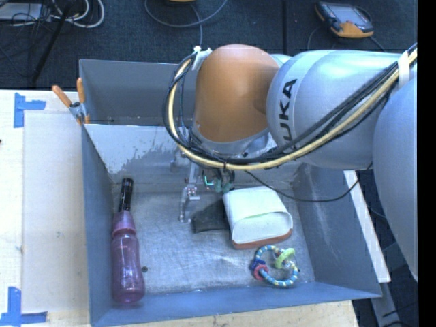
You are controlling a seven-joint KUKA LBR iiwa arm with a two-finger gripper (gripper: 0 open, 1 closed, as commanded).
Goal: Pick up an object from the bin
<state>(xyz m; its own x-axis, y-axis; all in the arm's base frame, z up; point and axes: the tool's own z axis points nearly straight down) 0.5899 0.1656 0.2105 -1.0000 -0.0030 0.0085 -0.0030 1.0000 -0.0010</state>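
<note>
My gripper (202, 200) hangs under the orange wrist cover in the middle of the bin, low over the floor. Its fingers stand open; the left metal finger (185, 203) reaches down almost to the floor. Just below and between the fingers lies a flat dark grey wedge-shaped piece (208, 219), with nothing gripped. Touching that piece on its right is a white block with a brown base (257, 216), lying tilted. The second finger is partly hidden behind this block.
A pink plastic bottle (127, 264) lies along the left wall, with a black pen-like stick (125, 193) just above it. A small ring toy in several colours (275, 266) rests near the front right. The arm covers the bin's back right.
</note>
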